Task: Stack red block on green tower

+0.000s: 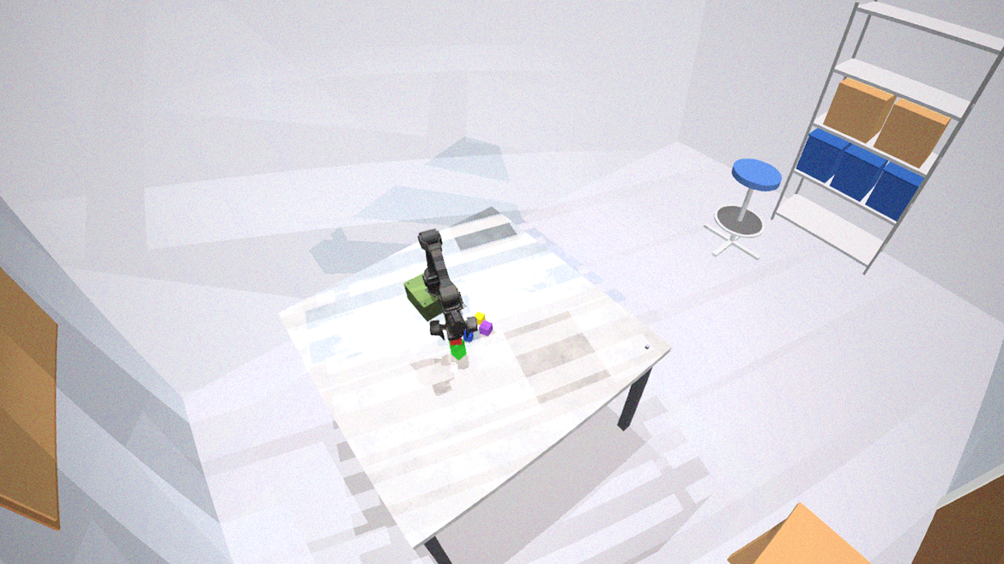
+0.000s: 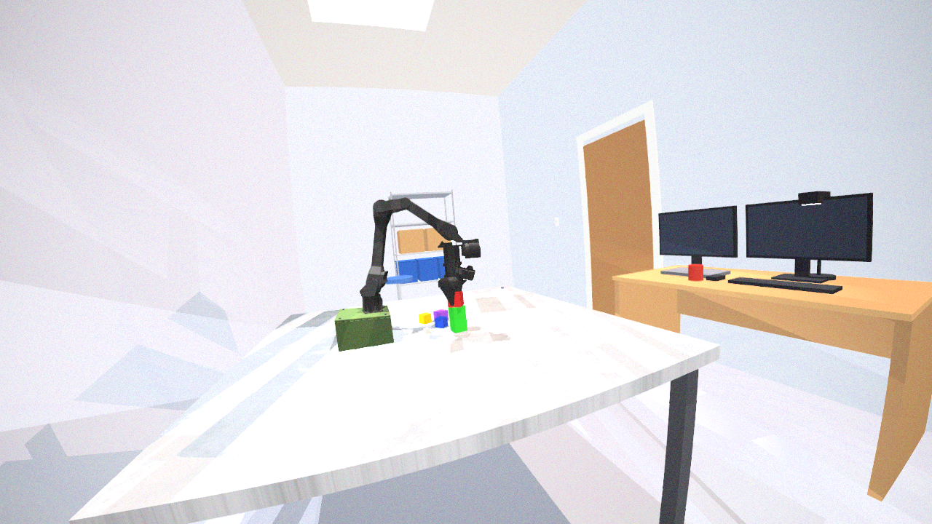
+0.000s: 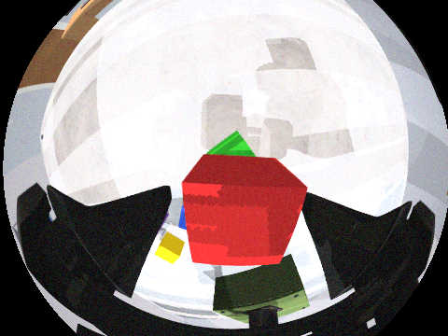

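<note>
Red cube block (image 2: pixel 458 298) sits on top of the tall bright-green tower (image 2: pixel 458 319) on the white streaked table (image 2: pixel 416 391), and the black parallel-jaw gripper (image 2: pixel 455 292) hangs around it with its jaws spread wide, released, grasping nothing. In the wrist view the dark fingers stand clear at 9 and 3 o'clock of the block. Small yellow (image 2: pixel 424 318), purple (image 2: pixel 440 314) and blue (image 2: pixel 440 322) cubes lie near the tower, toward the arm's olive-green base box (image 2: pixel 363 329).
</note>
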